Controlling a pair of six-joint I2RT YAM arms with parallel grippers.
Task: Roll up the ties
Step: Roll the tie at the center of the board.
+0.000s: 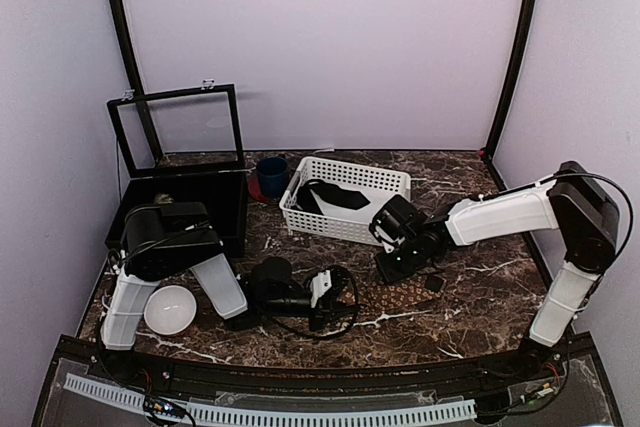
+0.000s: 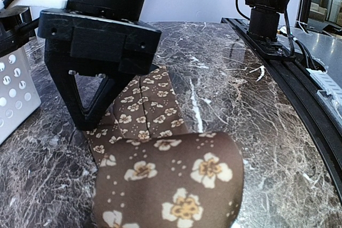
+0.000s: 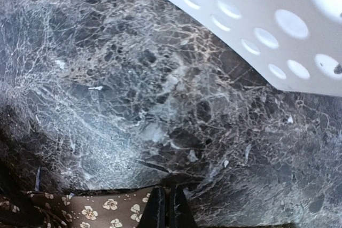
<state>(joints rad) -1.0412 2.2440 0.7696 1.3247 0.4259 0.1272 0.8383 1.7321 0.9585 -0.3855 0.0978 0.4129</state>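
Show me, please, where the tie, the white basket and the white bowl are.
tie point(image 2: 171, 180): left wrist view, wide near end.
white basket point(image 1: 325, 224): top external view, front wall.
white bowl point(image 1: 170, 309): top external view, bare inside.

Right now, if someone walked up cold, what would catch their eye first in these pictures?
The brown flowered tie stands out first. It lies stretched along the middle of the dark marble table, and its near end curls up close to the left wrist camera. The right gripper, shut, rests its tip on the tie just in front of the white basket.
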